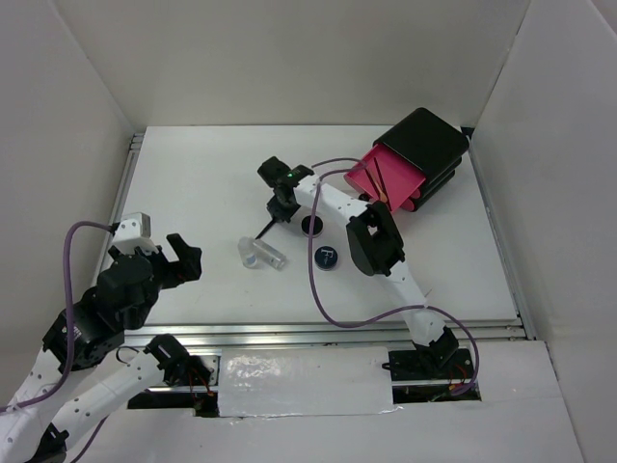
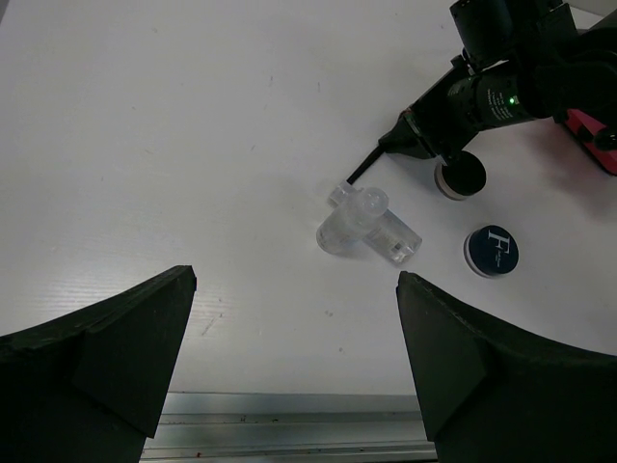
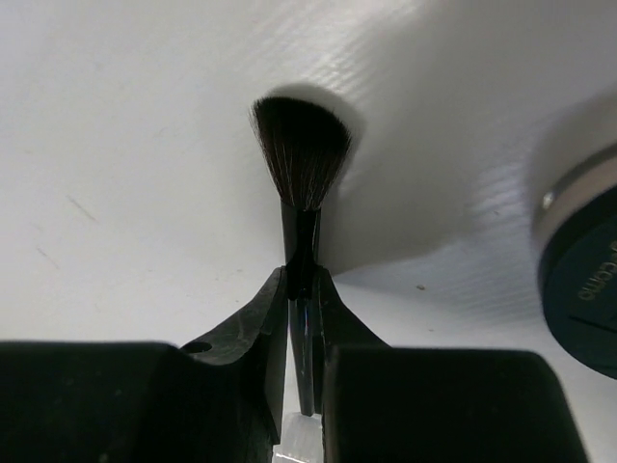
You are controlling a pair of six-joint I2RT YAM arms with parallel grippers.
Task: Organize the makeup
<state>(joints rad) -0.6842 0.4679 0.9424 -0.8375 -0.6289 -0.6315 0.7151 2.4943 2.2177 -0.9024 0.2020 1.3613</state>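
Observation:
My right gripper [image 3: 302,280] is shut on the thin handle of a black brush [image 3: 301,154], whose fanned bristles point away just over the white table. From above, that gripper [image 1: 281,209] stands mid-table with the brush [image 1: 260,231] slanting toward the clear vial and tube [image 1: 260,253]. A black round compact [image 1: 311,225] lies just right of it, and a dark-blue compact with a white mark [image 1: 329,258] lies nearer. My left gripper [image 2: 294,278] is open and empty at the near left, short of the clear vial [image 2: 366,227].
A black box with pink drawers [image 1: 415,159] stands at the back right, one drawer [image 1: 381,178] pulled out toward the right arm. White walls close in the table on three sides. A metal rail [image 2: 289,424] runs along the near edge.

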